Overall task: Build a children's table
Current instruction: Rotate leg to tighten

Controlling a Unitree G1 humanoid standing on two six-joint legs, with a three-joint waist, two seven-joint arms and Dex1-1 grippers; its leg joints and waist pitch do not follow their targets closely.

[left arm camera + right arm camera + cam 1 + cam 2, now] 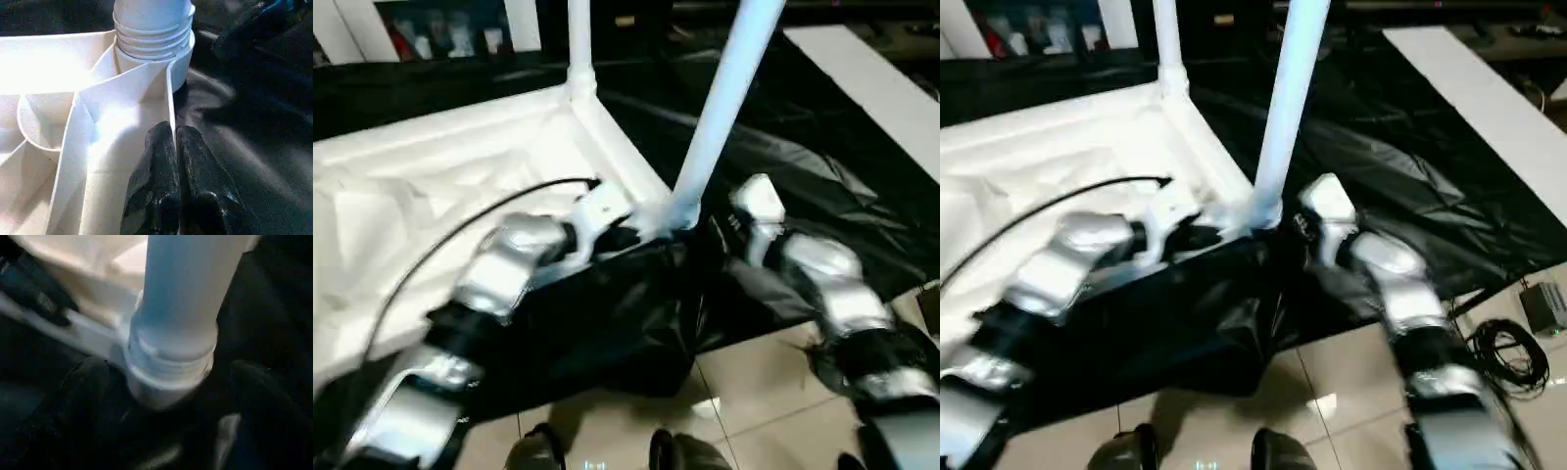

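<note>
The white tabletop point(431, 186) lies underside up on a black sheet. One white leg point(578, 39) stands in the far corner socket. A second leg point(724, 98) rises, leaning slightly, from the near corner socket point(181, 63). My left gripper point(174, 142) is shut, its two black fingers pinching the tabletop's thin rim wall just short of that socket; it also appears in the head view point(626, 235). My right gripper point(176, 396) is open at the base of the near leg, with one finger point(88, 396) on each side and a gap to the leg.
A black sheet point(822, 166) covers the work table under and to the right of the tabletop. A white board point(1489, 98) lies at the back right. Cables and a small box point(1542, 308) sit on the tiled floor at right. A black cable point(460, 230) arcs over the tabletop.
</note>
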